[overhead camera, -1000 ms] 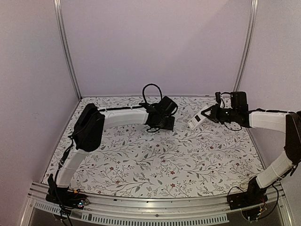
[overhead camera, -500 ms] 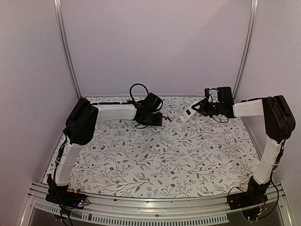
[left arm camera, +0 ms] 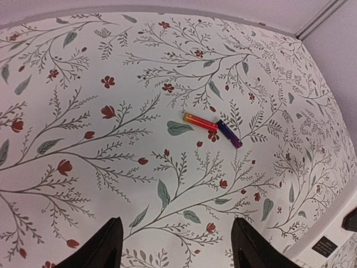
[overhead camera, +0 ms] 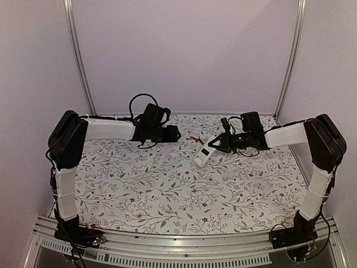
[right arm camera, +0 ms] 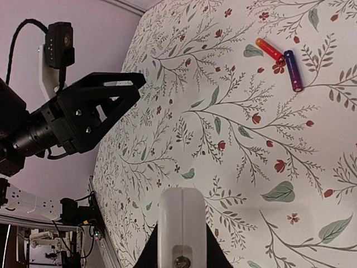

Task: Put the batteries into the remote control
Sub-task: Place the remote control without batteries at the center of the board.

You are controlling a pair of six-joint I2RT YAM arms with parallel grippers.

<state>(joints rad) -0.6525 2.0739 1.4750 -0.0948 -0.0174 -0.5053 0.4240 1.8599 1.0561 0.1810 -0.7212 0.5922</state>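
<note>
Two batteries lie end to end on the floral tabletop near the back: one red-orange [left arm camera: 201, 121] and one purple [left arm camera: 229, 133]. They show as a small red mark in the top view [overhead camera: 194, 138] and as two batteries in the right wrist view [right arm camera: 269, 49]. My left gripper [overhead camera: 173, 133] is open and empty, its dark fingertips [left arm camera: 106, 248] short of the batteries. My right gripper [overhead camera: 216, 146] is shut on the remote control [overhead camera: 205, 154], seen as a white body [right arm camera: 181, 220] just right of the batteries. Its white face shows a dark panel.
A small white flat piece [overhead camera: 186, 192] lies on the table [overhead camera: 139, 184] nearer the front middle. The back wall and corner posts stand close behind both grippers. The left gripper also shows in the right wrist view [right arm camera: 100, 111].
My right gripper has carried the remote leftward and down toward the table near the batteries. My left arm has swung back and to the left.
</note>
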